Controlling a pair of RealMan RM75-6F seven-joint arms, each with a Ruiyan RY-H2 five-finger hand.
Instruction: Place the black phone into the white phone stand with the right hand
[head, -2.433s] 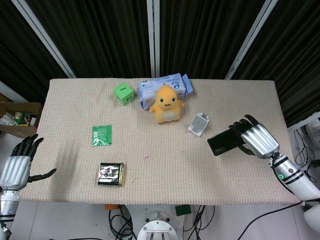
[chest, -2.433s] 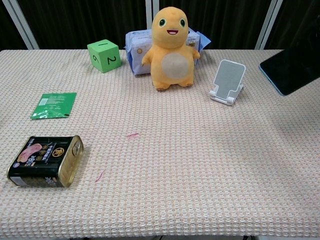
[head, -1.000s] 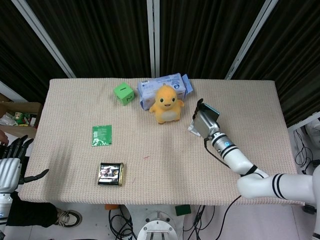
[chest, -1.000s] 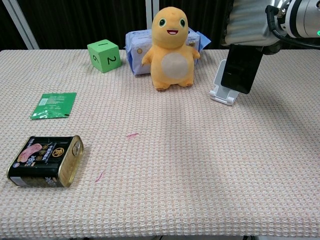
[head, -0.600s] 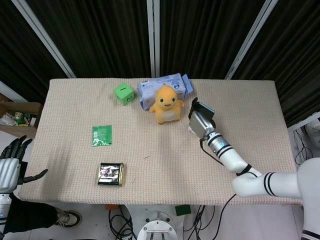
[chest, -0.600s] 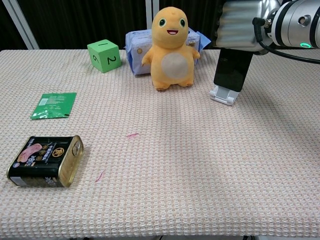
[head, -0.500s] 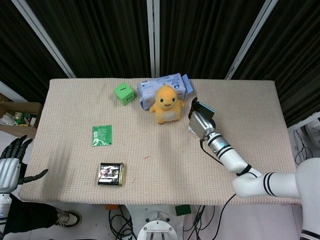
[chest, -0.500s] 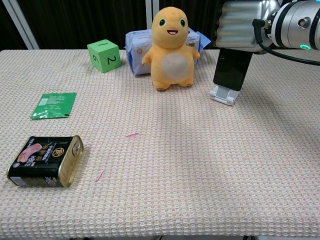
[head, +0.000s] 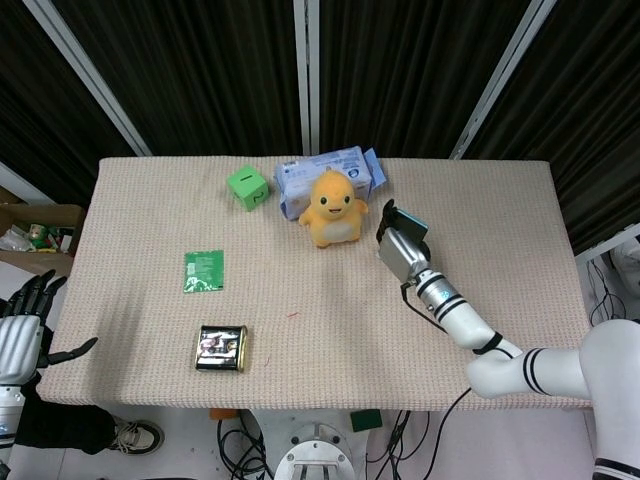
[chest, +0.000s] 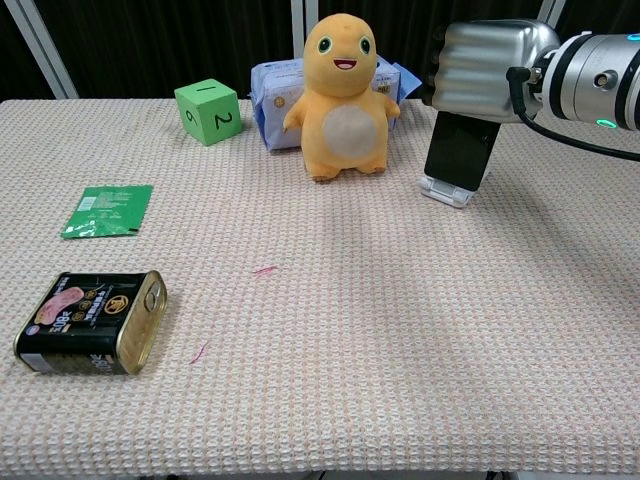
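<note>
Two hands are showing from the head: the right hand (head: 403, 249) is gripping one black phone (head: 409, 219); the left hand (head: 24, 330) is hanging spread and empty. One phone is being held upright at one white stand (chest: 447, 191) from the chest, beside one orange toy (chest: 342, 97).

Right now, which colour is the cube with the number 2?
Green cube, best seen in the chest view.

You get bright, even overhead lighting in both views; shadows on the table (chest: 400, 330) stay soft and faint. Focus is sharp, without glare.
</note>
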